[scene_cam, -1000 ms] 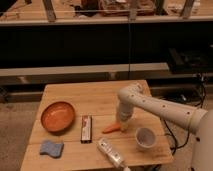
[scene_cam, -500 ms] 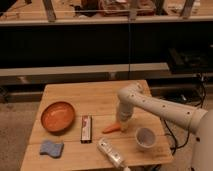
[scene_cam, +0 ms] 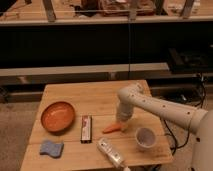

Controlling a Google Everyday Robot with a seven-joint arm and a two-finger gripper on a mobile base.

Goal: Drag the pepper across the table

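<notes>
The pepper [scene_cam: 112,128] is a small orange-red, tapered piece lying on the wooden table [scene_cam: 95,97] near the middle front. My gripper [scene_cam: 121,125] points down at the pepper's right end, at the end of the white arm [scene_cam: 155,106] that reaches in from the right. The gripper's tip meets the pepper's thick end.
An orange bowl [scene_cam: 57,116] sits at the left. A dark flat bar [scene_cam: 86,128] lies beside it. A blue sponge [scene_cam: 51,148] is at the front left. A white bottle [scene_cam: 111,153] lies at the front edge. A white cup [scene_cam: 145,138] stands right of the pepper.
</notes>
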